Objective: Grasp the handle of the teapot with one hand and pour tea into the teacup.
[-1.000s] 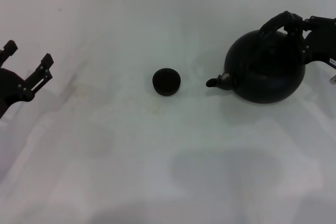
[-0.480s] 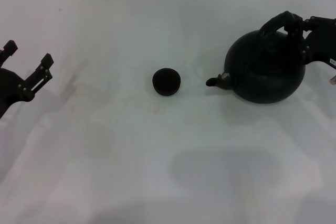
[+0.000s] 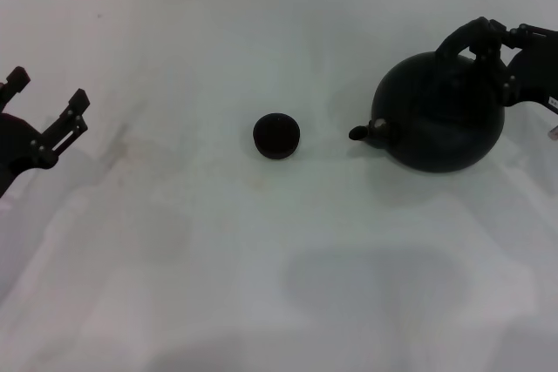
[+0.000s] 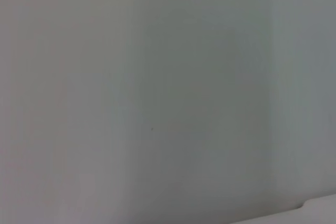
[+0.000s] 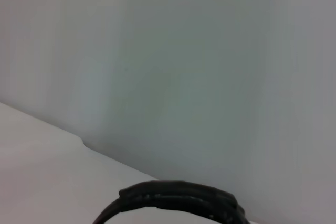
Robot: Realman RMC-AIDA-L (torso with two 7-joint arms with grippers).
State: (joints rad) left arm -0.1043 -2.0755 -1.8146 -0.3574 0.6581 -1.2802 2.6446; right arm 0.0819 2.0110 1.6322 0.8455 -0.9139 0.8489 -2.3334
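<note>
Presently the teapot (image 3: 440,111) sits on the white table (image 3: 261,250), spout aimed at the teacup (image 3: 276,135). Teacup stands upright, well apart from the teapot on its spout side, untouched. Right gripper (image 3: 497,41) is opening around the handle (image 3: 471,37) at the top of the teapot. Left gripper (image 3: 45,98) hangs far beyond the teacup, away from the teapot, fingers spread wide, holding nothing.

head: high, looking down on table (image 3: 261,285) | wrists: close, facing wall | shared: handle (image 5: 178,195)
</note>
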